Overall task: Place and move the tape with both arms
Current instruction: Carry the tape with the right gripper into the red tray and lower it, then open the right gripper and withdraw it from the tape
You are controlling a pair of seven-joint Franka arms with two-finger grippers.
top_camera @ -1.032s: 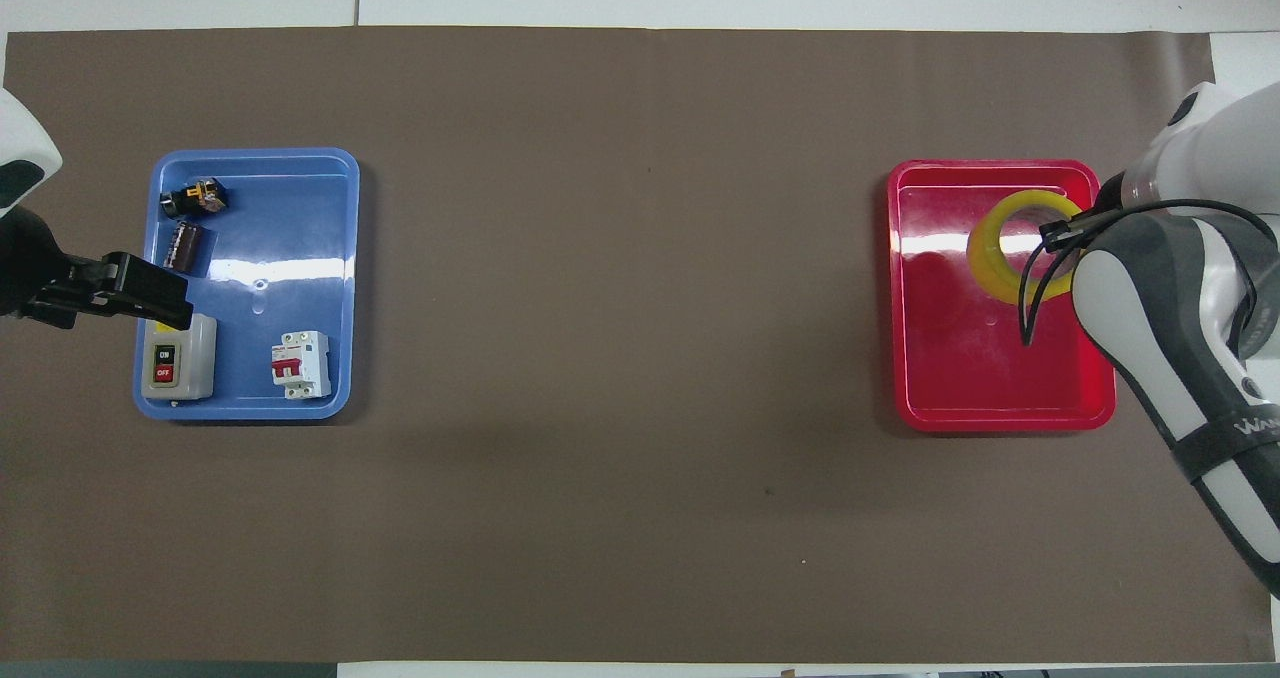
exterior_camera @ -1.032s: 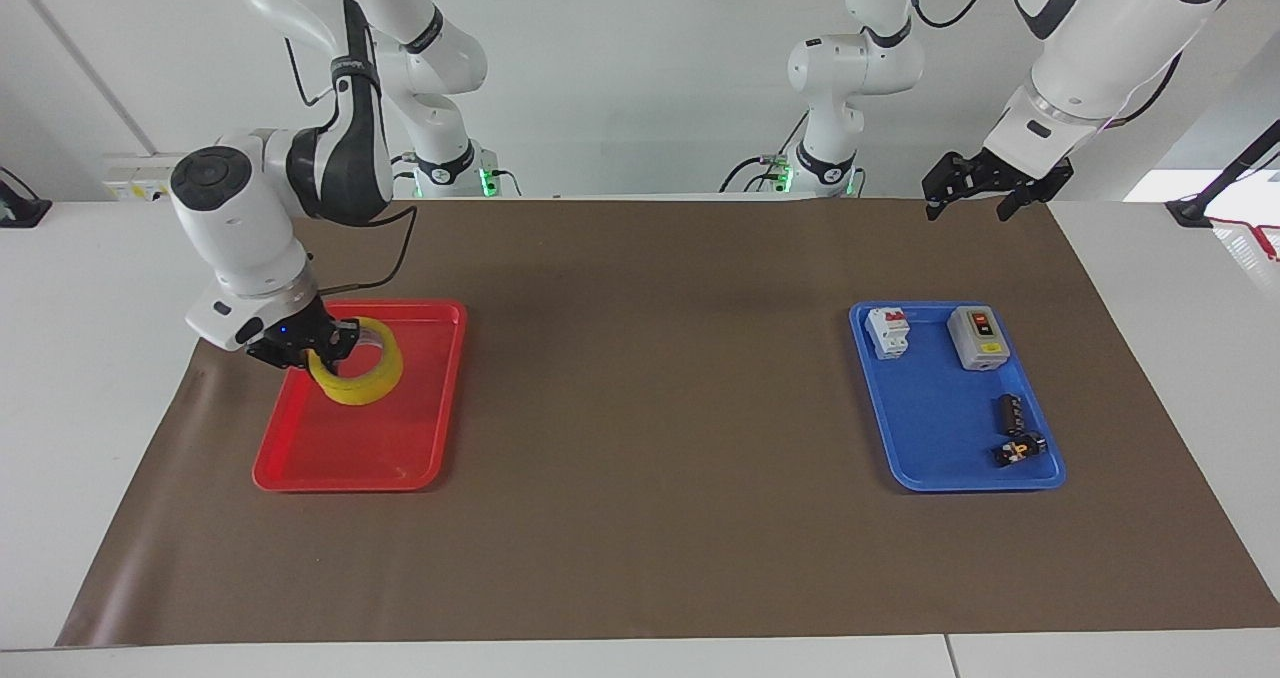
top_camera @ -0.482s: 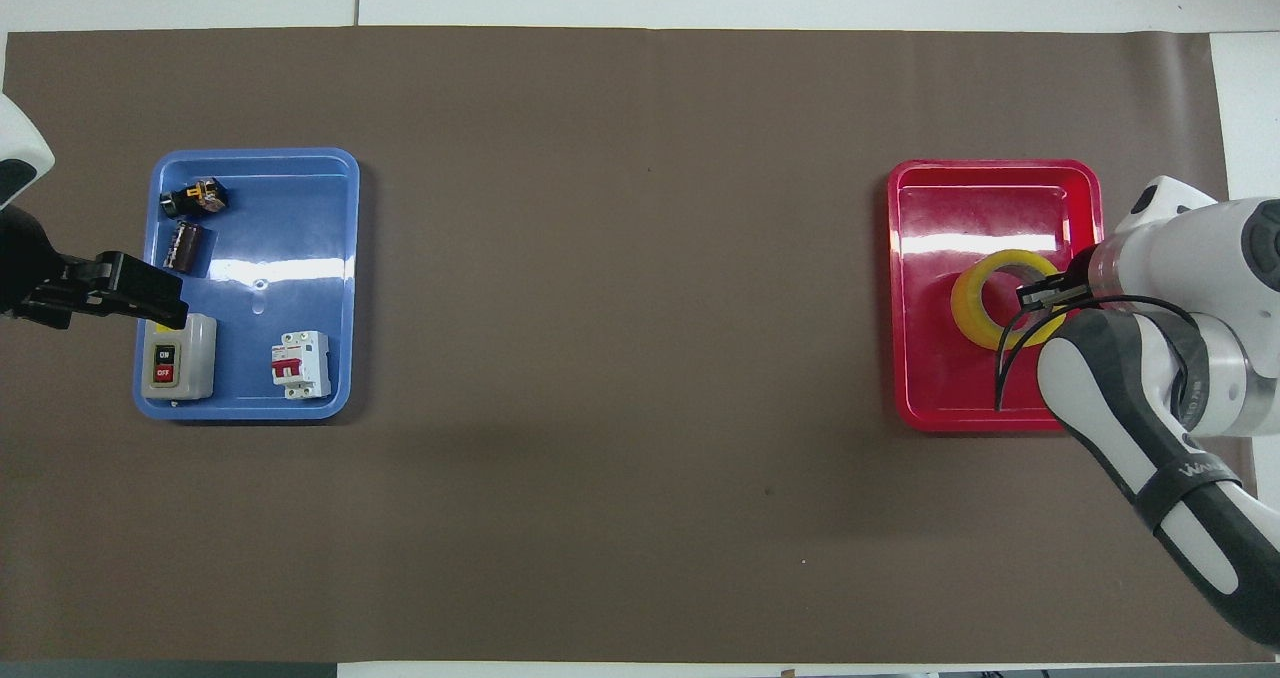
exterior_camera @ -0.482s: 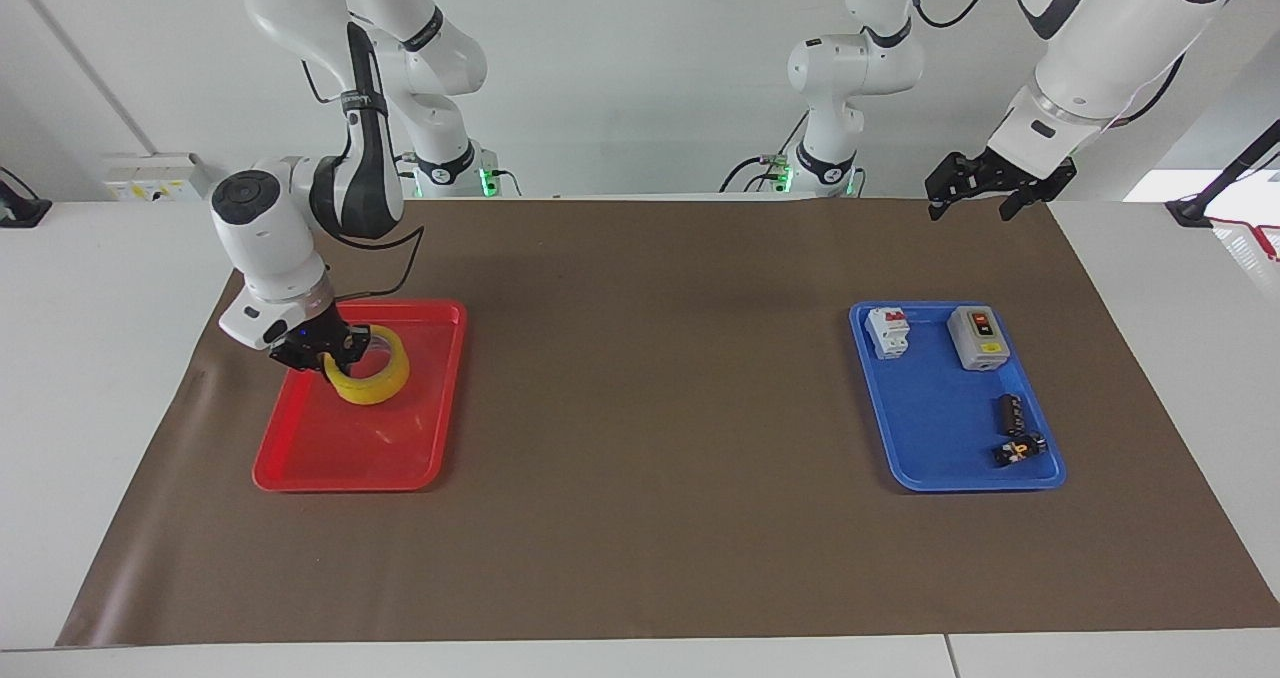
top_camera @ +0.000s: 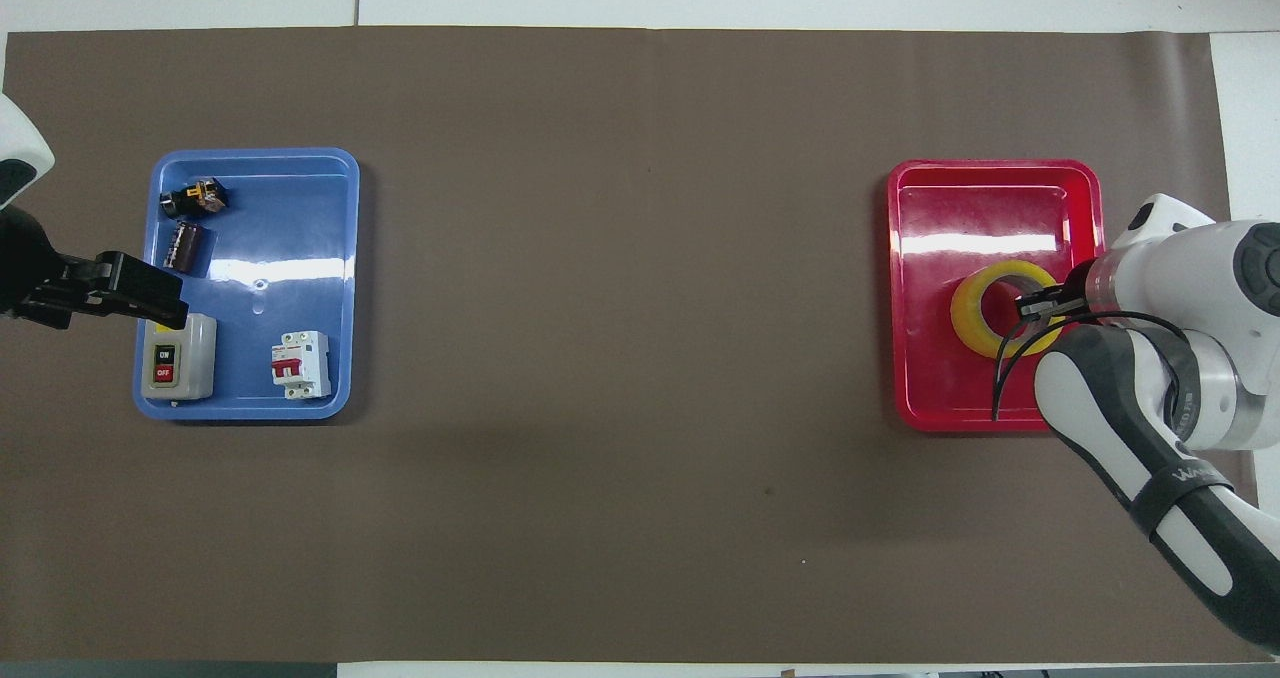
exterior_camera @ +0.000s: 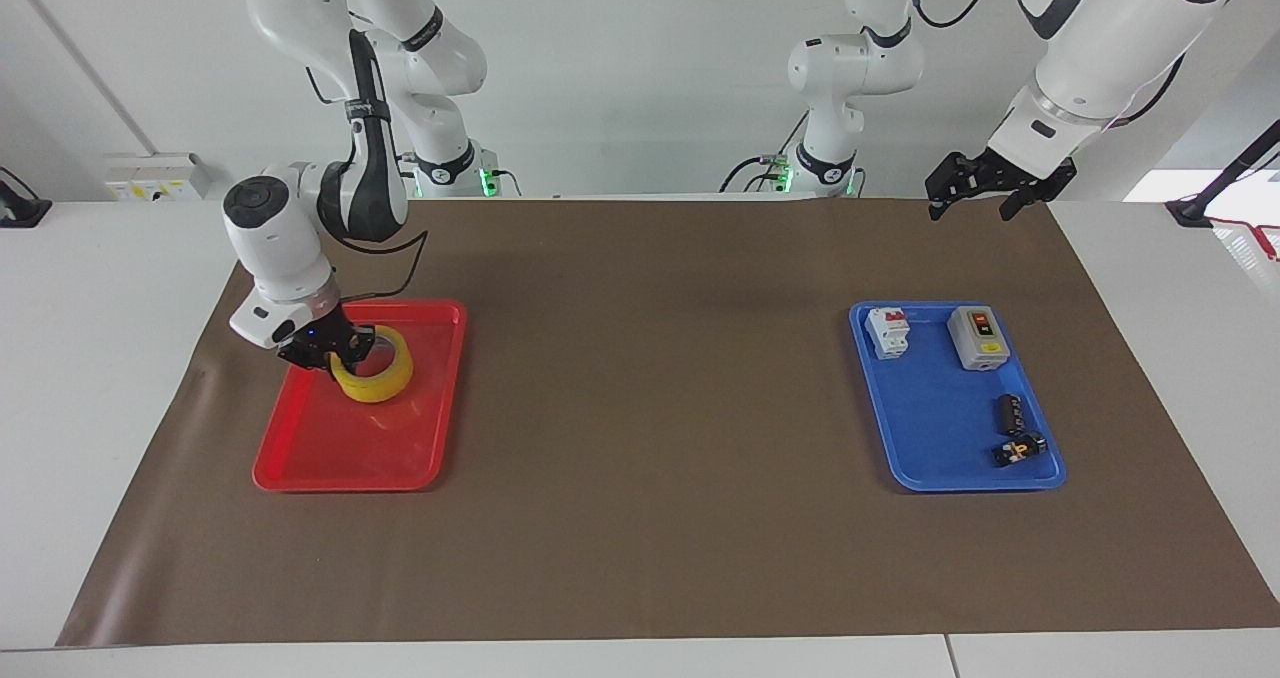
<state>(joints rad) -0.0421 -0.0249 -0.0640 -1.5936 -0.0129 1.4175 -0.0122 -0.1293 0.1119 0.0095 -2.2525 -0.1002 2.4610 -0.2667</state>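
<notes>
Yellow and translucent, the tape (exterior_camera: 374,376) sat low over the red tray (exterior_camera: 340,463) at the middle left of the facing frame, pinched by the right gripper (exterior_camera: 334,355). That gripper's fingers were pressed together on the wall of the ring at its side toward the frame's left, one finger inside the hole. In the overhead frame the same tape (top_camera: 978,316) showed at the middle right, over the lower half of the red tray (top_camera: 925,258), with the right gripper (top_camera: 1034,307) coming in from the frame's right edge. Whether the roll touched the tray floor or hung just clear of it I could not tell.

At the upper right of the facing frame, the left gripper (exterior_camera: 968,190) hung in the air over the brown mat's (exterior_camera: 650,408) upper edge, its fingers spread and holding nothing; that arm waited. In the overhead frame the left gripper (top_camera: 150,298) lay at the left edge, covering the rim of the blue tray (top_camera: 300,208).

In the blue tray (exterior_camera: 930,438), at the middle right of the facing frame, were a white circuit breaker (exterior_camera: 887,332) and a grey switch box (exterior_camera: 976,338) in its upper part, with a dark cylinder (exterior_camera: 1010,413) and a small black part (exterior_camera: 1018,449) toward its lower right corner.
</notes>
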